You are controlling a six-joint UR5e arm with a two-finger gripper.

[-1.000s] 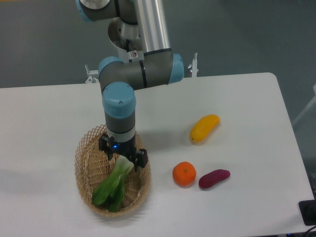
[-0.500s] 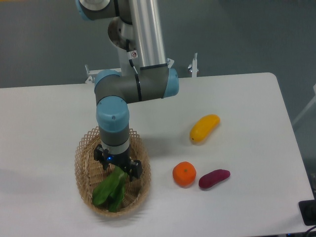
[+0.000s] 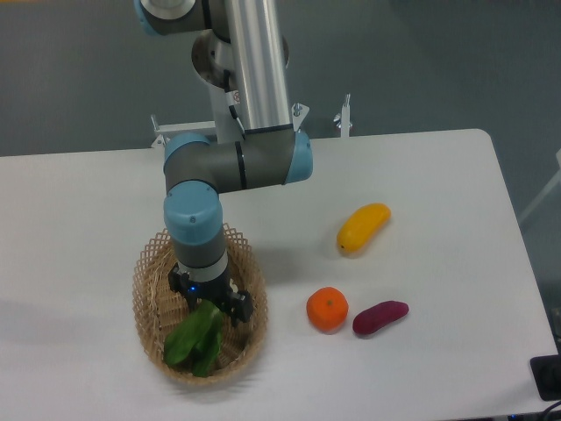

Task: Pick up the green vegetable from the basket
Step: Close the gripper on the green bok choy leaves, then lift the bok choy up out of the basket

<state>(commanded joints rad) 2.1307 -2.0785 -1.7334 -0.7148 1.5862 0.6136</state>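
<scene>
Beneath jaws (image 3: pixel 210 303) — green vegetable (image 3: pixel 195 338) (basketed)

Even, bright overhead light, soft shadows, slight overall blur

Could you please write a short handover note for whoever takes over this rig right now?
Gripper: down inside the basket, over the stem end of the green vegetable; its fingers are open, so nothing is grasped yet.
Green vegetable: lying in the basket, leaves toward the near rim.
Done: approach and descent.
Left: close the fingers, lift the vegetable clear.
Elsewhere on the table: yellow fruit, orange, purple sweet potato.
</scene>
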